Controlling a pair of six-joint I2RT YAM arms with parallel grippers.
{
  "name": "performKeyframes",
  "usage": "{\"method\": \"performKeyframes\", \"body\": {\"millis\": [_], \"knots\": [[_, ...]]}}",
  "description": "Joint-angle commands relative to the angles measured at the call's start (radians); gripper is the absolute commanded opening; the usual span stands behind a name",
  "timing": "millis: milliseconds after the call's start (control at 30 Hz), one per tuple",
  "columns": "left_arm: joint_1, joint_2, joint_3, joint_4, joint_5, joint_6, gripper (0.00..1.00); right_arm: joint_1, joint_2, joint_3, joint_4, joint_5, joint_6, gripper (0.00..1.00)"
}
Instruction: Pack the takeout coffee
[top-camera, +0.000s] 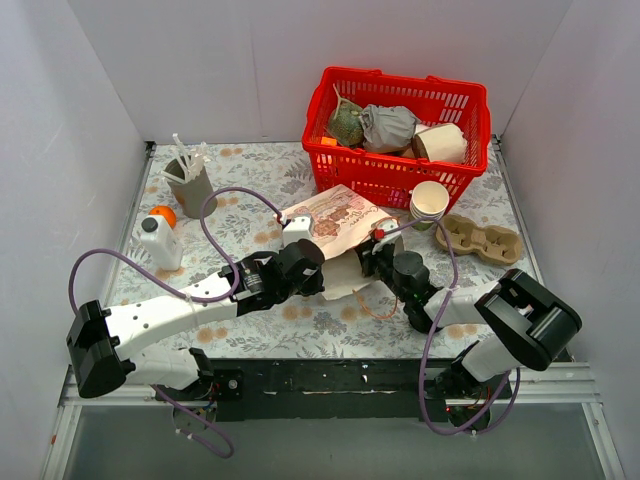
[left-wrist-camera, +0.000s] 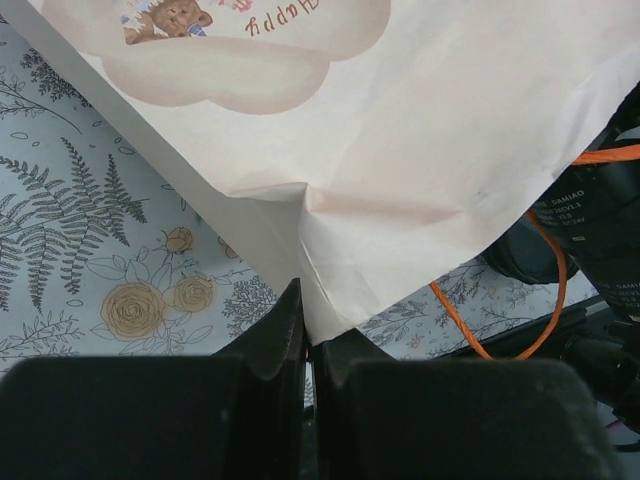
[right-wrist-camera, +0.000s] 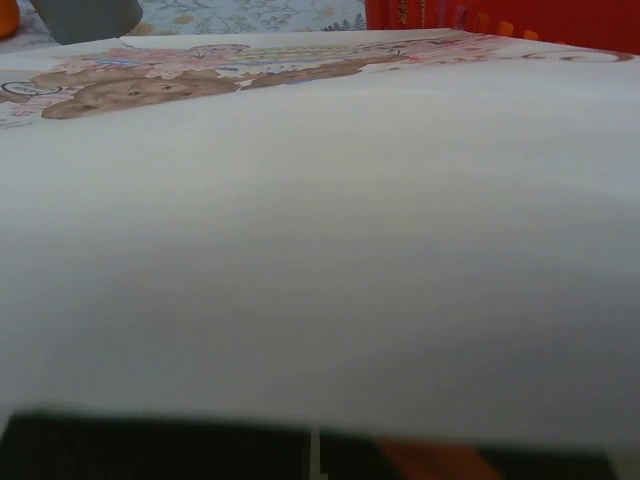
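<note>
A white paper bag (top-camera: 335, 215) printed with a teddy bear is held up over mid-table. My left gripper (top-camera: 318, 270) (left-wrist-camera: 308, 335) is shut on the bag's (left-wrist-camera: 400, 150) near corner. My right gripper (top-camera: 372, 250) (right-wrist-camera: 315, 435) is shut at the bag's right edge, and the sheet (right-wrist-camera: 320, 250) fills its view. A dark green thing (top-camera: 345, 125) lies at the left end of the red basket (top-camera: 480, 115). It may be the takeout coffee, but I cannot tell, and no black lid shows on it.
The basket also holds a grey crumpled thing (top-camera: 388, 125) and a brown cup on its side (top-camera: 440, 143). Cream cups (top-camera: 429, 200) and a cardboard carrier (top-camera: 485, 238) stand in front of it. At left are a grey straw holder (top-camera: 190, 183), an orange (top-camera: 163, 214) and a white bottle (top-camera: 160, 242). An orange cord (left-wrist-camera: 545, 300) loops on the cloth.
</note>
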Motion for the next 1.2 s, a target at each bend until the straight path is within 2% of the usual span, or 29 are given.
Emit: {"method": "performKeyframes", "body": {"millis": [0, 67, 100, 200, 400, 667, 800, 1100, 1167], "knots": [[0.009, -0.023, -0.005, 0.003, 0.021, 0.004, 0.00, -0.002, -0.013, 0.036, 0.028, -0.012, 0.039, 0.01], [0.009, -0.023, -0.005, 0.005, 0.022, 0.004, 0.00, -0.002, -0.019, 0.032, 0.019, 0.014, 0.030, 0.04], [0.009, -0.023, -0.005, 0.003, 0.024, 0.004, 0.00, -0.002, -0.028, 0.022, 0.033, 0.014, 0.013, 0.23], [0.009, -0.019, -0.001, 0.005, 0.028, 0.006, 0.00, -0.002, -0.045, -0.027, 0.135, -0.045, -0.098, 0.39], [0.009, -0.008, 0.005, 0.000, 0.033, 0.010, 0.00, 0.000, -0.035, -0.022, 0.142, -0.277, -0.289, 0.53], [0.009, 0.009, 0.015, 0.011, 0.051, 0.019, 0.00, 0.001, 0.030, 0.054, 0.100, -0.229, -0.360, 0.60], [0.009, 0.021, 0.019, 0.016, 0.067, 0.026, 0.00, 0.012, 0.079, 0.111, 0.063, -0.159, -0.383, 0.61], [0.011, 0.024, 0.020, 0.029, 0.073, 0.036, 0.00, 0.037, 0.202, 0.186, 0.057, -0.010, -0.394, 0.58], [0.009, 0.024, 0.017, 0.028, 0.074, 0.036, 0.00, 0.040, 0.226, 0.185, 0.101, 0.014, -0.378, 0.56]]}}
